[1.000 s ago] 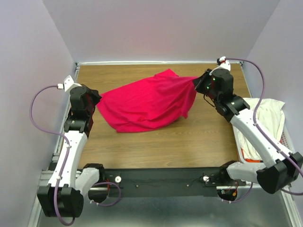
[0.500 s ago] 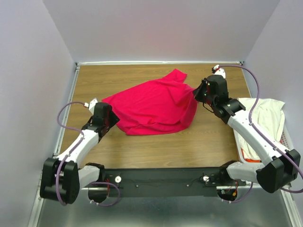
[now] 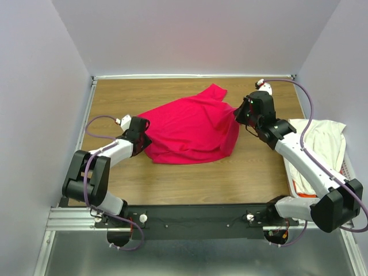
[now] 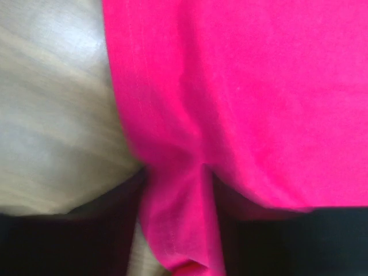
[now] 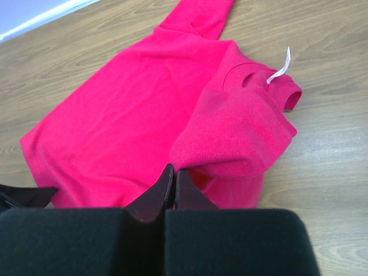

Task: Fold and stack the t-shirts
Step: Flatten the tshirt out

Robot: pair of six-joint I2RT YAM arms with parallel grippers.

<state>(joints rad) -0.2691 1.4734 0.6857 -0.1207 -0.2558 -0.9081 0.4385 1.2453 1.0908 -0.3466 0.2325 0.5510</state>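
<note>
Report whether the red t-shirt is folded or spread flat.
Neither: the red t-shirt lies rumpled on the table, its collar end flopped over itself, outline uneven.

The brown wood-grain tabletop [image 3: 190, 172] is a flat rectangle with a pale metal rail [image 3: 190, 76] along its far edge. One thing lies directly on the bare boards: a bright crimson-red soft cloth t-shirt [image 3: 190, 129], rumpled and spread across the middle. Its short sleeve [image 3: 214, 90] points toward the far edge, and the collar, with a small white label [image 5: 280, 68], is bunched at the right.
</note>
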